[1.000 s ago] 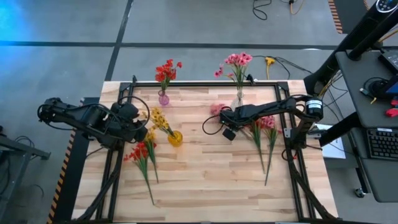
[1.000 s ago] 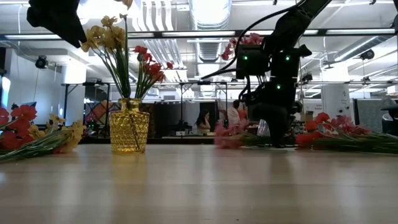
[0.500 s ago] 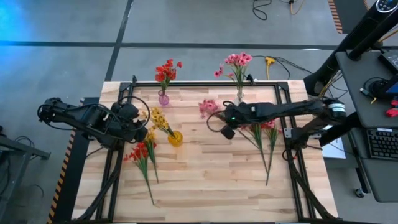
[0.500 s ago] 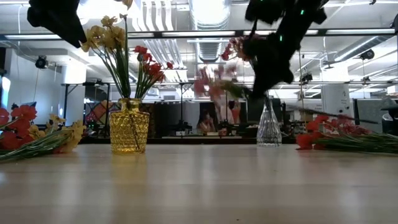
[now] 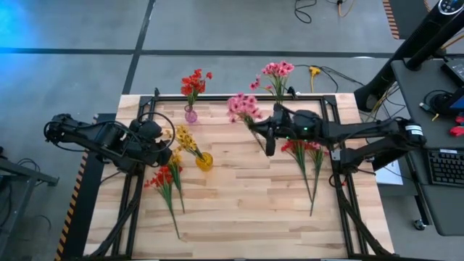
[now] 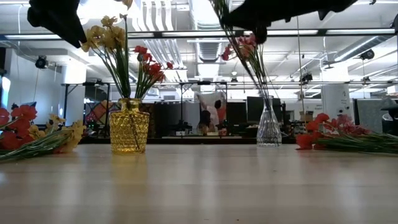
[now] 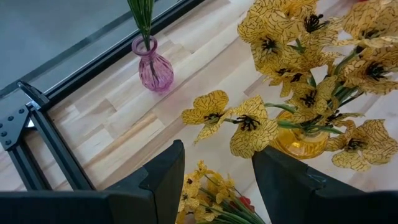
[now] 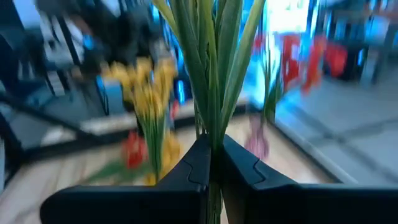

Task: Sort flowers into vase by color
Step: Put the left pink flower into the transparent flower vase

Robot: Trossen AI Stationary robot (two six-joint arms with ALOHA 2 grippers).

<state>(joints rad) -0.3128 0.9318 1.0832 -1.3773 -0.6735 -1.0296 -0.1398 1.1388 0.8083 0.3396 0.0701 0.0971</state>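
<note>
My right gripper is shut on a pink flower sprig, held high above the table's middle, left of the clear vase that holds pink flowers. In the low view it shows at the top edge. My left gripper is open and empty above the yellow flowers in the yellow vase. Red flowers stand in the purple vase. Loose red and yellow sprigs lie at the left. Loose red and pink sprigs lie at the right. My right gripper pinches the sprig's green stems between its two fingers, well below the blossoms. The fingers come about level from the table's right and lie across the stems. The sprig is lifted clear, with its blossoms up and toward the far left.
The dark frame rails run along the table's left and right sides. The middle of the near half of the wooden table is bare. People show in the room beyond the table.
My right gripper has risen from the table and reached toward the left and far edge, still shut. The pink sprig, which lay on the table, is now lifted clear and tipped up, and its blossoms have moved toward the far edge.
</note>
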